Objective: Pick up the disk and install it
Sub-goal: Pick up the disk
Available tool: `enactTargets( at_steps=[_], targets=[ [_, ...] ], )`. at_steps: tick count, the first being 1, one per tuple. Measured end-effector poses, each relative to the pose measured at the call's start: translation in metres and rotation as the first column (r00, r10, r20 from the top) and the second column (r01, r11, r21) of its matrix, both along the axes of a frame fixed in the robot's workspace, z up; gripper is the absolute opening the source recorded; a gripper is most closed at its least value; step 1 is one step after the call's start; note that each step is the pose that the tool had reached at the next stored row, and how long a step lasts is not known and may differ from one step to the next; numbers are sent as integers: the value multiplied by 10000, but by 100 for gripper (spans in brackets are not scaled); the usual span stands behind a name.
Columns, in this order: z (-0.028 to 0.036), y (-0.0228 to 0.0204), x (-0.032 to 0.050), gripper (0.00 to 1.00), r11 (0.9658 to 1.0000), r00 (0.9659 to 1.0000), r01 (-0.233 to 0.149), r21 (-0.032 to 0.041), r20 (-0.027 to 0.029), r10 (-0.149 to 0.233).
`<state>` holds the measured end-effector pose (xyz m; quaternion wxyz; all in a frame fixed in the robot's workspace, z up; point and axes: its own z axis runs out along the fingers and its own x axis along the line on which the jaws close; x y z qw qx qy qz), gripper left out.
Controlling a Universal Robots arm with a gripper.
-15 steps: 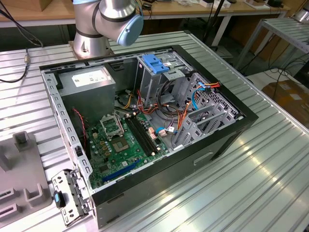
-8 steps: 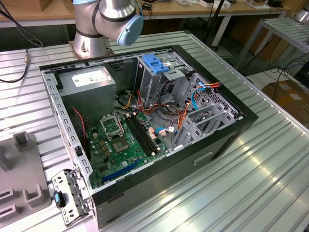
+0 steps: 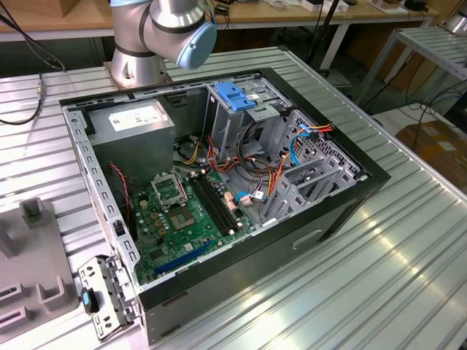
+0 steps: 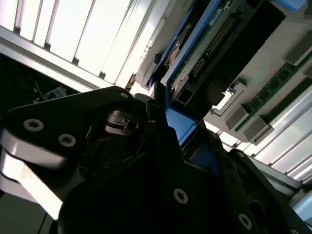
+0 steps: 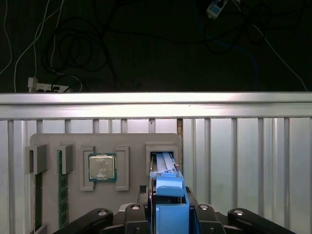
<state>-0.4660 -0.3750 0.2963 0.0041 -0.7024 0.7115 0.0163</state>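
The disk [image 5: 169, 184] is seen edge-on in the first wrist view, clamped by its blue rails between the closed fingers of the end effector [image 5: 170, 210], right over a slot of the grey holder tray [image 5: 131, 141]. The open computer case [image 3: 219, 182] is spotted mid-frame on the table [image 3: 408, 277] in the exterior view.

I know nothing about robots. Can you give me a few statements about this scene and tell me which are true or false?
1. The computer case lies open, its green motherboard showing. True.
2. The gripper is shut on the disk in its blue carrier. True.
3. The disk sits inside the case. False: it is at the grey tray, in the gripper.
4. The tray has no processor chip. False: a chip lies in one pocket.
5. The table is wooden. False: it is ribbed metal.
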Motion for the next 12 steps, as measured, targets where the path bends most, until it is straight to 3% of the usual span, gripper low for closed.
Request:
enactTargets(
  at_steps=[12],
  targets=[
    [0,0,0,37,10000,10000,55,1,1,-55]
  ],
)
